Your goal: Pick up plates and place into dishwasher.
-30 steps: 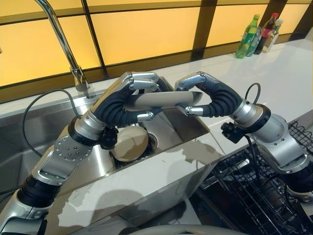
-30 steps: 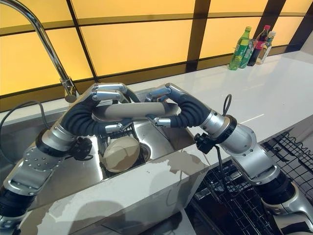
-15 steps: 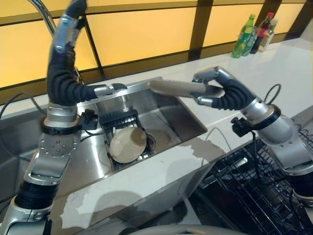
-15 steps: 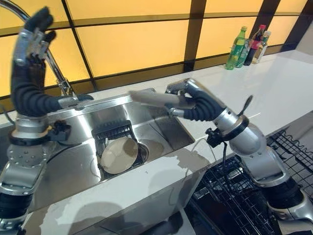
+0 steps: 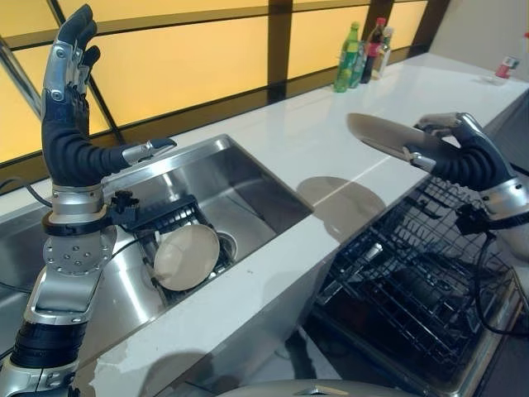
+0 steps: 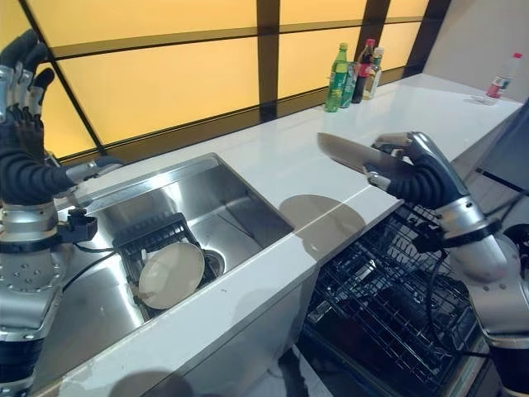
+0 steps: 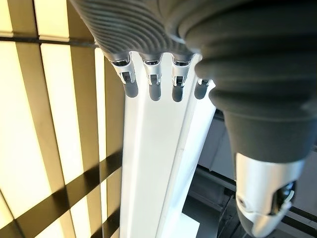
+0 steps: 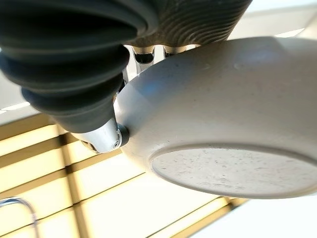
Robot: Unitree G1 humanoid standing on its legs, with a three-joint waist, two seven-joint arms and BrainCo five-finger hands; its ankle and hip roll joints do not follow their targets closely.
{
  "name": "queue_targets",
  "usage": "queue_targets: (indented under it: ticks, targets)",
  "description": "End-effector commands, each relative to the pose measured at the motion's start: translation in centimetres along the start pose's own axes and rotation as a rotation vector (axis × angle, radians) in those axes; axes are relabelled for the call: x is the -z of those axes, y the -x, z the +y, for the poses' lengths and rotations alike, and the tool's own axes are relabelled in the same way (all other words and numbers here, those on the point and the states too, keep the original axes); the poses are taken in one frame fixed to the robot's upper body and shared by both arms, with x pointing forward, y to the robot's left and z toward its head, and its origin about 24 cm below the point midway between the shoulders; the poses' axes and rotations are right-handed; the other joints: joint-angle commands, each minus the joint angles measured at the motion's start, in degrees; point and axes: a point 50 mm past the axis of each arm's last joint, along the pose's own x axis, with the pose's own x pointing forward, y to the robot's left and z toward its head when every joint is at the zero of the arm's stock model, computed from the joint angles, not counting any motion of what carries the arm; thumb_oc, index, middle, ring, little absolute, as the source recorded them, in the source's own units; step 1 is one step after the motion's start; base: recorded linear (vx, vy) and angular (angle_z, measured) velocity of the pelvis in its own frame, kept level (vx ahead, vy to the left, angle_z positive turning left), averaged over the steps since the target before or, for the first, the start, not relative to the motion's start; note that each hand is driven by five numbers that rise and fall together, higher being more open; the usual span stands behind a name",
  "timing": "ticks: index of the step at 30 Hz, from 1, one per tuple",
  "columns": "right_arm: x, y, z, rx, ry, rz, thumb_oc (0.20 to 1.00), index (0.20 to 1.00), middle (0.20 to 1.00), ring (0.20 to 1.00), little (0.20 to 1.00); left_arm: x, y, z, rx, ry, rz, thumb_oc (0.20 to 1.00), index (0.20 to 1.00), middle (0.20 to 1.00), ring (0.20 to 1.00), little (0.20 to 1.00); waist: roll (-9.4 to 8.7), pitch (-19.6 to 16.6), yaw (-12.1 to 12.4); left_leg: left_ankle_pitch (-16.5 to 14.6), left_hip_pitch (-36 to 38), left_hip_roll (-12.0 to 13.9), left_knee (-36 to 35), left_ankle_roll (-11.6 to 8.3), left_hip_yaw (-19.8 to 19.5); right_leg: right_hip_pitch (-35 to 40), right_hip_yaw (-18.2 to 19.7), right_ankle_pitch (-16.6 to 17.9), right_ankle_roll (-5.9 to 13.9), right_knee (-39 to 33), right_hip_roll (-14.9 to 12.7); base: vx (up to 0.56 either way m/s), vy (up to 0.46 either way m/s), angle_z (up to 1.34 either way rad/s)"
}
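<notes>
My right hand (image 5: 463, 153) is shut on a beige plate (image 5: 382, 136), pinching its rim and holding it almost flat in the air above the white counter's front edge. The plate's underside (image 8: 223, 134) shows close up in the right wrist view. Below and to the right, the dishwasher's pulled-out black wire rack (image 5: 413, 281) stands open. A second beige plate (image 5: 186, 256) leans in a small black rack (image 6: 153, 236) inside the steel sink (image 5: 248, 186). My left hand (image 5: 70, 66) is raised high over the sink's left side, fingers (image 7: 151, 82) straight and holding nothing.
Several bottles (image 5: 364, 54) stand at the back of the white counter (image 5: 331, 145) against the yellow panelled wall. A small bottle (image 6: 502, 76) stands at the far right of the counter.
The camera has swung right. My right hand has carried the plate rightwards from over the sink to above the counter edge near the rack. My left hand has let go of the plate and risen.
</notes>
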Motion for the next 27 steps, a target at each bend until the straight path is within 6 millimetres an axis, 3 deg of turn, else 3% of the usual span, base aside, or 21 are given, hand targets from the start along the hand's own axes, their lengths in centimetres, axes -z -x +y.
queue_targets:
  ticks: [1, 10, 18, 27]
  targets:
    - [0.0, 0.0, -2.9, 0.125, 0.115, -0.004, 0.2, 0.2, 0.2, 0.2, 0.2, 1.4, -0.3, 1.3, -0.024, -0.063, 0.042, 1.0, 1.0, 1.0, 1.0, 1.0, 0.5, -2.01, -2.25, -7.01, 0.64, -1.04, 0.83, 2.46, -1.04, -4.66, -1.19, 0.98, 1.95, 3.67, 1.04, 0.0, -0.032, -0.31]
    - [4.2, 4.9, -2.6, 0.175, 0.0, 0.259, 0.2, 0.2, 0.2, 0.2, 0.2, 4.1, 1.1, 2.9, -0.076, -0.173, 0.184, 1.0, 1.0, 1.0, 1.0, 1.0, 0.29, 0.5, -7.29, -7.78, 2.25, -0.52, 0.57, 3.26, 4.37, -7.58, 0.77, 3.44, 4.04, 3.94, 0.03, 0.01, -0.095, -0.42]
    - [7.3, 8.1, -0.1, 0.152, -0.134, 0.447, 0.2, 0.2, 0.2, 0.2, 0.2, 4.6, 2.0, 3.4, -0.083, -0.211, 0.239, 1.0, 1.0, 1.0, 1.0, 1.0, 1.14, 2.49, -8.23, -7.29, 0.8, 0.43, 0.98, 3.06, 4.76, -9.7, 2.49, 2.99, 2.79, 4.43, 2.22, 0.02, -0.21, -0.38]
    - [8.4, 5.2, 1.4, 0.126, -0.18, 0.455, 0.2, 0.2, 0.2, 0.2, 0.2, 4.3, 0.7, 2.8, -0.087, -0.218, 0.203, 1.0, 1.0, 1.0, 1.0, 1.0, 3.56, 6.25, -5.99, -4.88, -5.34, 2.21, 2.69, 1.09, 2.36, -12.96, 1.68, 2.78, 0.32, 4.23, 4.19, -0.06, -0.182, 0.02]
